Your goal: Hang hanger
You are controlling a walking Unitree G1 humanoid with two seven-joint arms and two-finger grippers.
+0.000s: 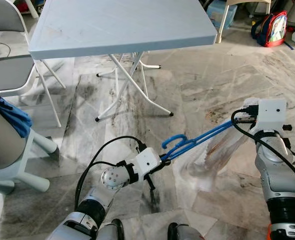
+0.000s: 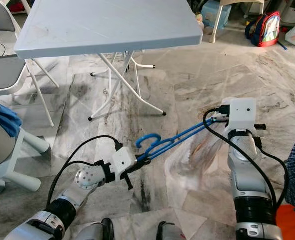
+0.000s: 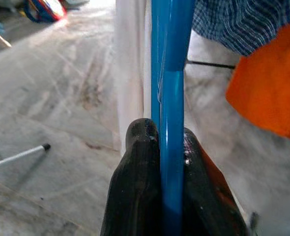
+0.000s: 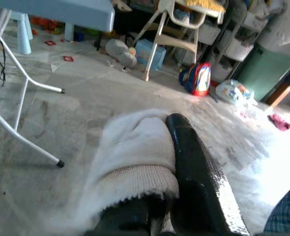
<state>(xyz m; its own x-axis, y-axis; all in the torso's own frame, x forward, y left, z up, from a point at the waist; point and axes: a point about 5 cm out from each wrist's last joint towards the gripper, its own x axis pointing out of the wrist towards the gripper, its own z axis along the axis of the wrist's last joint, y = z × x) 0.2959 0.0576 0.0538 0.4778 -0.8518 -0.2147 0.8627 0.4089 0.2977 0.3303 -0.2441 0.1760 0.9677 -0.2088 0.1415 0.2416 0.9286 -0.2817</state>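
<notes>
Blue plastic hanger (image 1: 187, 142) clamped in left claw (image 3: 167, 162); right claw (image 4: 172, 162) apparently pinches white cloth (image 4: 130, 157).

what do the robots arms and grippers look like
Both arms are silver metal with black joint bands. Each wrist carries a boxy white housing, and loose black cables loop from it back along the forearm. The left gripper and right gripper each end in two long, glossy black fingers with rounded tips.
</notes>
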